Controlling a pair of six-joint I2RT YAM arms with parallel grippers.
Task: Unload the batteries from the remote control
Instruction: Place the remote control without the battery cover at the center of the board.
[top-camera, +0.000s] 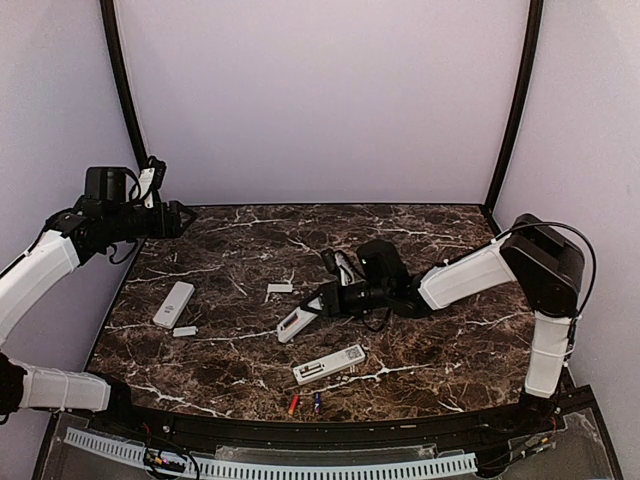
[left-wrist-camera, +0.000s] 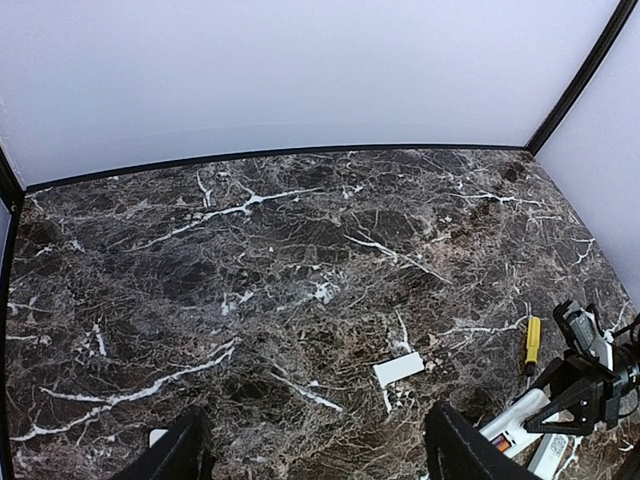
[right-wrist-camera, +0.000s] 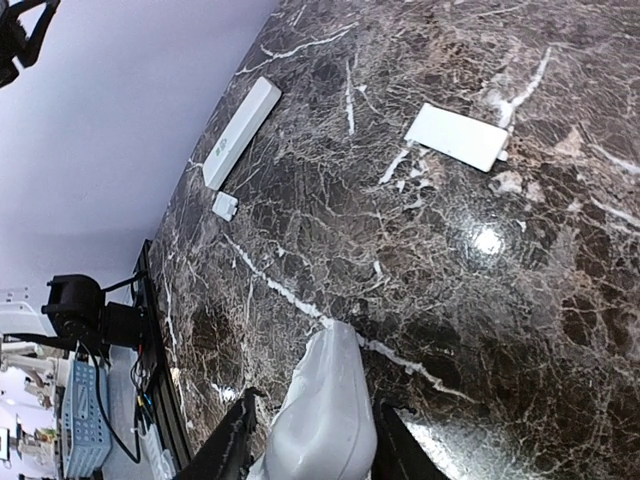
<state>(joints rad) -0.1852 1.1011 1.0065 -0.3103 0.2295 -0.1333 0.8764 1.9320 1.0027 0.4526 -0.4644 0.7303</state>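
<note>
glossy dark marble-patterned table (top-camera: 450, 350), smooth white plastic remote (right-wrist-camera: 325, 410), matt white cover plate (right-wrist-camera: 458, 136), plain matt pale walls (top-camera: 320, 100)

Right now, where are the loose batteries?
Top view: two batteries lie at the near edge of the table, about centre, just in front of the nearest remote. One is orange-red, with a blue one on its right.
</note>
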